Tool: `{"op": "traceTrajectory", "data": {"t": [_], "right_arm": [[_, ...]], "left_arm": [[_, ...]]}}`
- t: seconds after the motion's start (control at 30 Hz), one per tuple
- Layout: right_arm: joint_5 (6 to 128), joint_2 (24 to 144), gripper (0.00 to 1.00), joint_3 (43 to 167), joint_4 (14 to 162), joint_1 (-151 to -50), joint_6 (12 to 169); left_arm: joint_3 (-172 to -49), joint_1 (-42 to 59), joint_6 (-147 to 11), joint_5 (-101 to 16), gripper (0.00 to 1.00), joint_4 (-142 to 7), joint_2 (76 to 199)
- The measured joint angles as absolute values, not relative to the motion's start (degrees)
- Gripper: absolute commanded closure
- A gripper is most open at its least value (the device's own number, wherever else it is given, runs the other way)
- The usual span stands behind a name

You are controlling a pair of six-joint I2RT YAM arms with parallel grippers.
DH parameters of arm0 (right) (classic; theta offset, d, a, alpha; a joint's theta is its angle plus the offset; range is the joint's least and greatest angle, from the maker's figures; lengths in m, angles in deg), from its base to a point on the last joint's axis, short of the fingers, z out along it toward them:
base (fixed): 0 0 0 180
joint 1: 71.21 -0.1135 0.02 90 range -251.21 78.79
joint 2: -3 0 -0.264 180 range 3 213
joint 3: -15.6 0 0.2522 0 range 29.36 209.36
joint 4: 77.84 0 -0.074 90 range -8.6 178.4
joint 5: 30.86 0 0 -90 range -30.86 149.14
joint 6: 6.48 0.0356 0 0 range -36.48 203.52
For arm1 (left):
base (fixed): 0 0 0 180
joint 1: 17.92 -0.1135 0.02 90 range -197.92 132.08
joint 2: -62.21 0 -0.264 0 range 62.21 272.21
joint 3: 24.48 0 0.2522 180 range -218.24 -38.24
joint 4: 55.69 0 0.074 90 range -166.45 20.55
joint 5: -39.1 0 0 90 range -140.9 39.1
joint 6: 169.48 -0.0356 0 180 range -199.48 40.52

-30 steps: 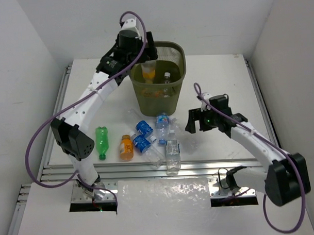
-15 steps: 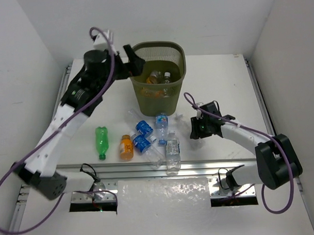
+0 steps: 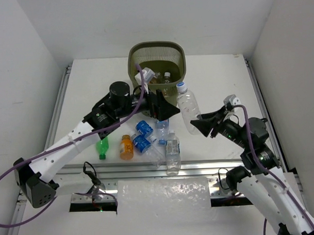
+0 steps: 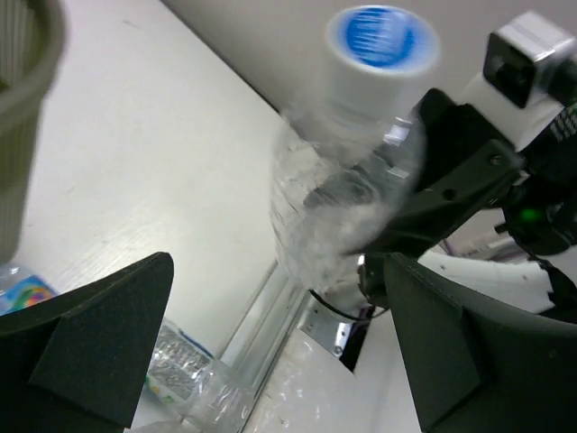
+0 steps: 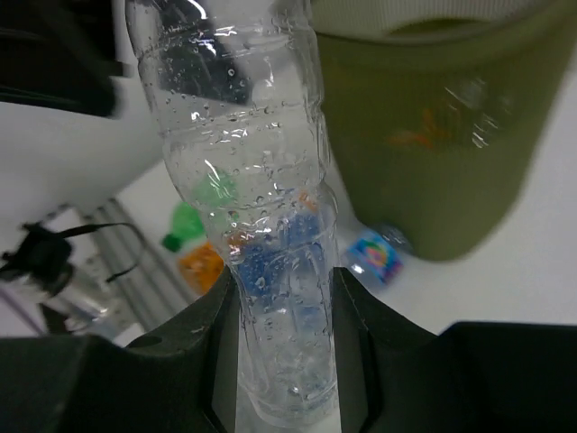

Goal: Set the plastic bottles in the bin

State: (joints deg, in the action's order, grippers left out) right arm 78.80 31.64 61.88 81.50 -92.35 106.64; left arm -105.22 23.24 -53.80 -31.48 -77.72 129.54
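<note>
My right gripper [image 3: 202, 124] is shut on a clear blue-capped plastic bottle [image 3: 187, 107], held upright off the table, right of the pile. In the right wrist view the bottle [image 5: 261, 207] stands gripped low down between the fingers [image 5: 215, 361]. My left gripper [image 3: 166, 110] hangs open above the pile, empty, facing that bottle [image 4: 347, 180]. The olive bin [image 3: 182, 59] stands at the back centre with bottles inside [image 3: 167, 75]. On the table lie a green bottle [image 3: 102, 146], an orange one [image 3: 126, 147] and several clear blue-labelled ones [image 3: 143, 129].
The bin wall [image 5: 433, 135] looms right behind the held bottle in the right wrist view. White walls close in the table on three sides. An aluminium rail [image 3: 148, 169] runs along the near edge by the arm bases.
The right gripper closed on the clear bottle and raised it off the table. The left arm swung from the bin rim across to above the pile, staying wide open.
</note>
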Motion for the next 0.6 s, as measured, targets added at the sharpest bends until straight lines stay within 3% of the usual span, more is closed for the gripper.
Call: {"op": "traceTrajectory", "data": {"t": [0.23, 0.33, 0.37, 0.43, 0.47, 0.5, 0.6], "right_arm": [[95.4, 33.9, 0.85, 63.1, 91.6, -92.0, 111.8], [100.1, 36.2, 0.84, 63.7, 94.4, -92.2, 113.7], [101.5, 36.8, 0.83, 63.9, 95.5, -92.3, 114.7], [103.2, 37.6, 0.67, 64.0, 97.2, -92.3, 116.2], [103.5, 38.0, 0.54, 64.2, 97.9, -92.1, 116.7], [103.7, 38.2, 0.02, 64.4, 98.2, -92.1, 117.6], [102.7, 37.8, 0.01, 65.6, 96.3, -92.1, 118.1]], "left_arm": [[-104.8, 24.1, -52.2, -21.4, 0.02, -68.3, 130.6], [-104.5, 24.3, -50.5, -17.5, 0.22, -62.6, 130.9], [-104.4, 24.3, -50.2, -16.5, 0.49, -61.1, 131.0], [-104.4, 24.4, -49.4, -14.5, 0.81, -58.6, 131.3], [-104.4, 24.5, -49.2, -14.2, 1.00, -58.0, 131.5], [-104.7, 24.4, -49.4, -13.9, 1.00, -57.8, 131.9], [-108.2, 24.5, -50.6, -17.4, 1.00, -61.8, 133.5]]}}
